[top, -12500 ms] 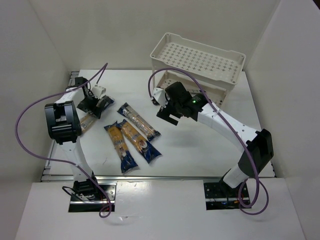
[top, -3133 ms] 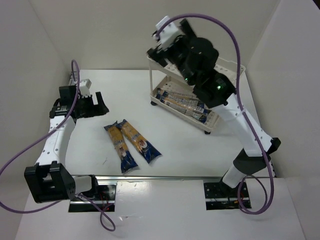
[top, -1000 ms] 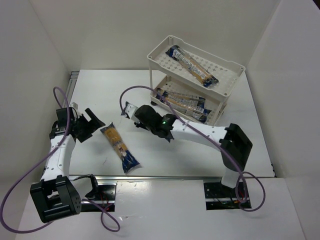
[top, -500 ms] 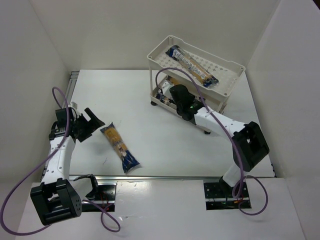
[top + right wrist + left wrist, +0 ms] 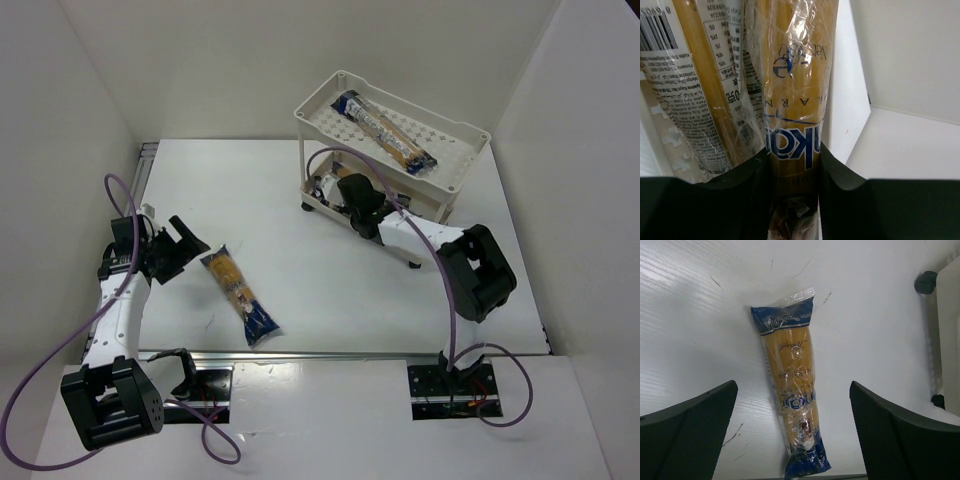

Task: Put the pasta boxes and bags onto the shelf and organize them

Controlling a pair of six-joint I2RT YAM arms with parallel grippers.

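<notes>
The cream-white shelf (image 5: 460,165) stands at the back right. One spaghetti packet (image 5: 381,127) lies on its top tier, and more packets (image 5: 700,75) lie in the lower tier. My right gripper (image 5: 333,190) reaches into the lower tier's left end, shut on a yellow spaghetti packet (image 5: 795,85) beside those. In the right wrist view the gripper (image 5: 792,152) clamps the packet at its blue lettering. A last packet (image 5: 238,295) lies on the table. My left gripper (image 5: 186,246) hovers open just left of it, and in the left wrist view the packet (image 5: 790,380) lies lengthwise between the spread fingers (image 5: 695,425).
White walls close in the table on the left, back and right. Two shelf wheels (image 5: 925,282) and the shelf's edge (image 5: 951,340) show at the right of the left wrist view. Purple cables loop off both arms.
My right arm has swung from the table's middle to the shelf and pushed its packet into the lower tier. The left arm has risen and shifted, and the table packet has not moved.
</notes>
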